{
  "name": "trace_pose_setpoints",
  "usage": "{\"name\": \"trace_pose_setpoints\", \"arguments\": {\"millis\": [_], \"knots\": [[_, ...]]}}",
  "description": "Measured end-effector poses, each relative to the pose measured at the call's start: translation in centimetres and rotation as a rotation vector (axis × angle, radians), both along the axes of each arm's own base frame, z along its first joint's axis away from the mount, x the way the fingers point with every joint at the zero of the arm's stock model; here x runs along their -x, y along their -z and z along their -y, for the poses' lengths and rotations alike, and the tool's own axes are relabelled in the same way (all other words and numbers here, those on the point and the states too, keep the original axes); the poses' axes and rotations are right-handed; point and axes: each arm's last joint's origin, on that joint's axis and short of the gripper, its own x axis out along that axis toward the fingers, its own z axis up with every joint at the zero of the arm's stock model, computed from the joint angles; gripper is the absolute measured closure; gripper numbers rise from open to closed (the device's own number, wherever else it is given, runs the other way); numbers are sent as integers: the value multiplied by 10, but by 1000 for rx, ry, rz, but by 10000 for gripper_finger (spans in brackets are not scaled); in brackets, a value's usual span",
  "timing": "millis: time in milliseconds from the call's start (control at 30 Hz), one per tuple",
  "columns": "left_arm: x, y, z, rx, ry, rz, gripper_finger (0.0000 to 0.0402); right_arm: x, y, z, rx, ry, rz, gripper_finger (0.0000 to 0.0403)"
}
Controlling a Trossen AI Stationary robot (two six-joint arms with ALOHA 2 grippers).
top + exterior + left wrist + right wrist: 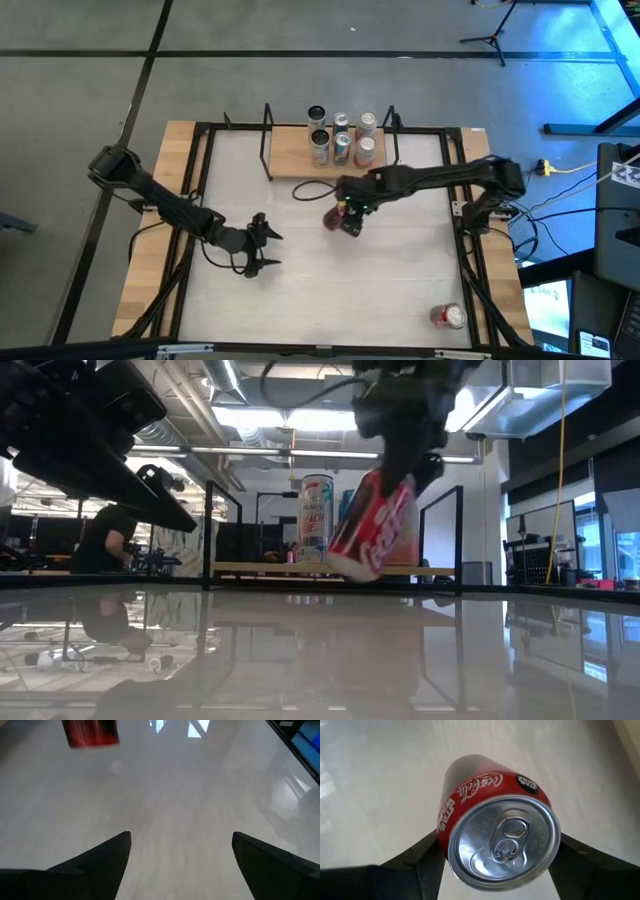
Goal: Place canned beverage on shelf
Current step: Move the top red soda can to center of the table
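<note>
Red can (495,835): red cola can with silver top and pull tab, clamped between the fingers of the right end effector; tilted, lifted clear of the tabletop, just in front of the shelf.
Right end effector (349,216): closed on the red can, one dark finger on either side of its body; arm reaches in from the right edge toward the middle of the tabletop.
Shelf (295,158): light-wood board at the far edge of the tabletop, thin black rod uprights at both ends.
Cans on shelf (341,139): a cluster standing upright on the right half of the board, in two rows; among them a dark-topped one, silver ones and a reddish one. Exact count not clear.
Second red can (447,317): standing upright near the front right corner of the tabletop, well apart from everything else.
Left end effector (264,244): fingers spread wide, holding nothing; hovers over the left half of the tabletop, well apart from the shelf.
Tabletop (300,290): white surface with wooden side edges and black frame.
Cable (312,188): dark loop attached to the right arm, held up above the tabletop.
</note>
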Motion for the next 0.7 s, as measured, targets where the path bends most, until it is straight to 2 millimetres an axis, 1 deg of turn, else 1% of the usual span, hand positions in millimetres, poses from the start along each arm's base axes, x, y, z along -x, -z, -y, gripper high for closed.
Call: {"name": "trace_pose_setpoints", "arguments": {"millis": [67,133,233,367,533,700], "knots": [[3,-2,-2,5,-11,-18,64,-11,6,0,12,-19,-12,127],[7,-4,-3,14,-21,-40,65,-21,7,1,23,-45,-10,127],[14,-4,-6,11,-37,-91,69,-36,2,0,24,-70,-3,127],[20,-3,-7,3,-52,-132,71,-53,-3,0,29,-91,-43,127],[20,-2,-7,-2,-51,-140,72,-76,1,0,27,-95,-116,127],[20,-2,-7,-11,-56,-137,72,-94,10,0,25,-96,-172,127]]}}
